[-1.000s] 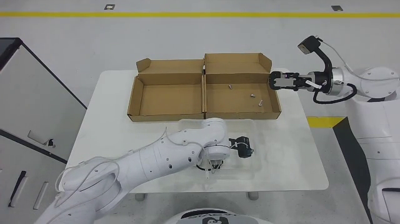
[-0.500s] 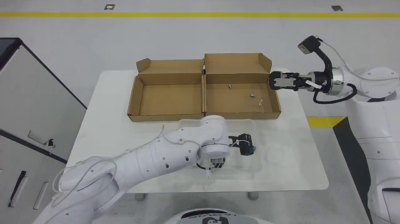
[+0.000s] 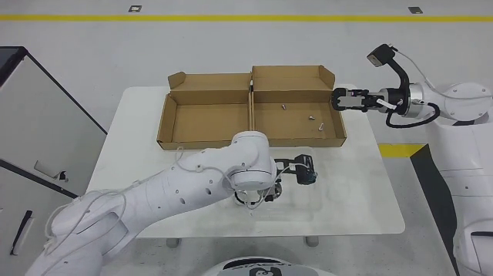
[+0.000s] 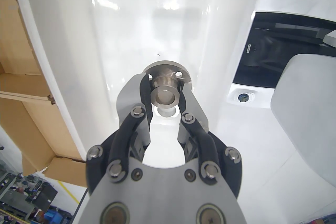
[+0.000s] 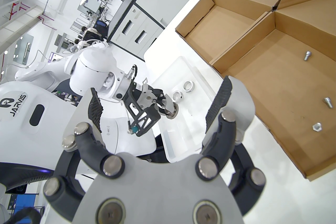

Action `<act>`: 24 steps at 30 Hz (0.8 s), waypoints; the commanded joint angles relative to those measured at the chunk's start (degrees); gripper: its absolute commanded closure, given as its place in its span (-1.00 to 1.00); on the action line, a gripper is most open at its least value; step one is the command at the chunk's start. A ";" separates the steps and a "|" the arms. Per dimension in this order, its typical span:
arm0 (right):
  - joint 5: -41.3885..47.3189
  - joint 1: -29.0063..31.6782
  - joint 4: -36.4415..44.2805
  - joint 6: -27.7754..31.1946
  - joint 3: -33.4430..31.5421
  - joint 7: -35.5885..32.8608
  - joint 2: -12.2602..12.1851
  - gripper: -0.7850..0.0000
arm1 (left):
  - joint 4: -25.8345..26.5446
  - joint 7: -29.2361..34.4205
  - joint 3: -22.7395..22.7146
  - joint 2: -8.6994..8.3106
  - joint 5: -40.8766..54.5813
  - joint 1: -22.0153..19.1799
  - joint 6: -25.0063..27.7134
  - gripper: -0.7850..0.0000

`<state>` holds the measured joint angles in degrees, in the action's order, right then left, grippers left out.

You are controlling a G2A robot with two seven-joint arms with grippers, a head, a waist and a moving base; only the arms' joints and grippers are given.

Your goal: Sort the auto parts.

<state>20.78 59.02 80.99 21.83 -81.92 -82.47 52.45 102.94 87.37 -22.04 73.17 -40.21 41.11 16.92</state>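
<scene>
flanged bushing sits pinched by its neck in the left gripper over the white tray, likely for carrying boxward, while the right gripper hangs spread and empty beside the cardboard box.

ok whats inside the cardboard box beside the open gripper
Three small metal parts lie loose on the floor of the box: one bolt, a second bolt and a third. The floor strip right behind its near wall is hidden.

Cardboard box partly out of view

Silver flanged bushing, clamped in left pincer, above the white tray.
</scene>
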 commanded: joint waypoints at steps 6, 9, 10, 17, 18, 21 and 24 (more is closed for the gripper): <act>0.01 0.00 0.00 0.00 0.00 0.00 0.00 -1.00 | 1.13 0.06 -0.56 -0.48 -0.07 -0.43 -0.07 1.00; 0.01 0.00 0.00 0.00 0.00 0.00 0.00 -1.00 | 1.13 0.06 -0.56 -0.48 -0.07 -0.43 -0.07 1.00; 0.01 0.00 0.00 0.00 0.00 0.00 0.00 -1.00 | 1.13 0.06 -0.56 -0.48 -0.07 -0.43 -0.07 1.00; 0.01 0.00 0.00 0.00 0.00 0.00 0.00 -1.00 | 2.02 -8.49 -9.42 -2.76 6.28 3.38 -0.22 1.00; 0.01 0.00 0.00 0.00 0.00 0.00 0.00 -1.00 | 2.27 -9.61 -11.39 -3.35 8.75 4.47 1.24 1.00; 0.01 0.00 0.00 0.00 0.00 0.00 0.00 -1.00 | 3.00 -12.31 -17.73 -5.32 13.01 7.89 5.01 1.00; 0.01 0.00 0.00 0.00 0.00 0.00 0.00 -1.00 | 3.77 -14.43 -23.72 -7.14 16.63 11.61 9.13 1.00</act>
<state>20.78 59.02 80.99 21.83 -81.92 -82.47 52.45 106.45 73.66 -43.85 66.51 -24.60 51.48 24.92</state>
